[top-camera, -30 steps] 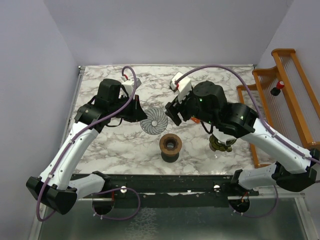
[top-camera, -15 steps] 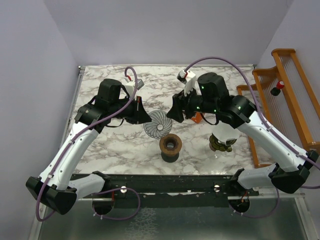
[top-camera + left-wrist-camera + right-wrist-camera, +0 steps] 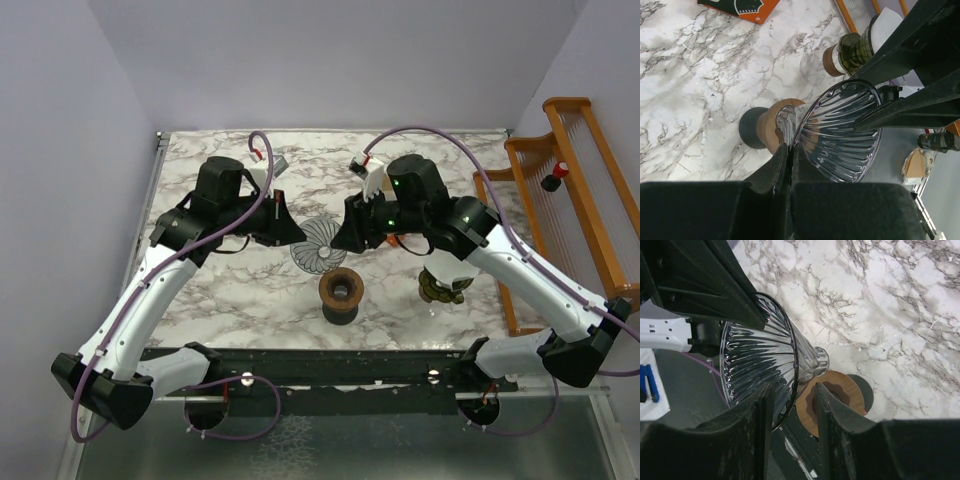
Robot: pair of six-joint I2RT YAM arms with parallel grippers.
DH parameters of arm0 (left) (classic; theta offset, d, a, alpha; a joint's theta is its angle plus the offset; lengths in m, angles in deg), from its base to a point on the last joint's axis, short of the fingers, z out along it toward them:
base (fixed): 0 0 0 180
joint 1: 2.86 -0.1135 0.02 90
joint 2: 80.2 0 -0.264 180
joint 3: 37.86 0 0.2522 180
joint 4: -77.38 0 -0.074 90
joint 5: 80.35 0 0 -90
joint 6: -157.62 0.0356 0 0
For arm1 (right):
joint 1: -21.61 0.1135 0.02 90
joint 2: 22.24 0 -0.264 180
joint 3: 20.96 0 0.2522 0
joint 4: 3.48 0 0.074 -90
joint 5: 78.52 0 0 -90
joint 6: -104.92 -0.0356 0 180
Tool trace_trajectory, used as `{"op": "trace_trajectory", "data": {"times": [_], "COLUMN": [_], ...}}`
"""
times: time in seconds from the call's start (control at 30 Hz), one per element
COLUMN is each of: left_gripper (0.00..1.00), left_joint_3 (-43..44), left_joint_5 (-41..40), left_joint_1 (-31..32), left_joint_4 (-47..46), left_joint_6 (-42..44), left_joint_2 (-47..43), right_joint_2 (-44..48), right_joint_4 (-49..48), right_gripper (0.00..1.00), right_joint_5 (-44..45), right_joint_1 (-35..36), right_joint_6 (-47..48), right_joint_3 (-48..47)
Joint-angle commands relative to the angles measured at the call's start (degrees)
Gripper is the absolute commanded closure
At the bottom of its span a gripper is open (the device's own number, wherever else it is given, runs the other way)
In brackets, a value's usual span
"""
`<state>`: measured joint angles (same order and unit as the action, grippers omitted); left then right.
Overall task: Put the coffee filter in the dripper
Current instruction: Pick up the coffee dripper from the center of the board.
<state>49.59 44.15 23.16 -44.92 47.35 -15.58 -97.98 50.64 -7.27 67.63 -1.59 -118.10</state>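
Note:
The dripper (image 3: 318, 247), a clear ribbed glass cone, hangs tilted in the air above a brown wooden ring stand (image 3: 341, 295). My left gripper (image 3: 290, 232) is shut on its rim; in the left wrist view the fingertips (image 3: 785, 152) pinch the glass edge of the dripper (image 3: 840, 135). My right gripper (image 3: 345, 238) is at the opposite side. In the right wrist view it (image 3: 792, 390) straddles the rim of the dripper (image 3: 757, 365), one finger inside and one outside, jaws still apart. The stand (image 3: 832, 400) lies below. The coffee filter is in the olive jar.
A dark olive jar (image 3: 440, 287) stands right of the stand, under the right arm. An orange-and-brown carton (image 3: 747, 7) lies further back. A wooden rack (image 3: 560, 180) with a red-capped item (image 3: 553, 178) stands off the table's right edge.
My right gripper has moved down onto the dripper's rim and its jaws have narrowed. The left gripper and dripper have shifted slightly right and nearer.

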Motion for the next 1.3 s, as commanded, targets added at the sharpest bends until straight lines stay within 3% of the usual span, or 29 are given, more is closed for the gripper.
{"op": "trace_trajectory", "data": {"times": [0.0, 0.3, 1.27], "left_gripper": [1.0, 1.0, 1.0], "left_joint_3": [0.16, -0.81, -1.18], "left_joint_5": [1.09, -0.5, -11.44], "left_joint_1": [0.84, 2.81, 7.81], "left_joint_4": [-2.83, -3.33, -3.43], "left_joint_6": [-1.59, -2.81, -4.6], "left_joint_2": [-1.49, -1.7, 1.51], "right_joint_2": [1.44, 2.48, 3.59], "right_joint_4": [-2.97, -2.51, 2.92], "right_gripper": [0.6, 0.76, 0.72], "right_joint_5": [-1.8, 0.83, 8.09], "right_joint_1": [-0.37, -0.45, -0.45], "right_joint_6": [-2.58, -3.26, -2.41], "right_joint_3": [1.4, 2.58, 3.92]}}
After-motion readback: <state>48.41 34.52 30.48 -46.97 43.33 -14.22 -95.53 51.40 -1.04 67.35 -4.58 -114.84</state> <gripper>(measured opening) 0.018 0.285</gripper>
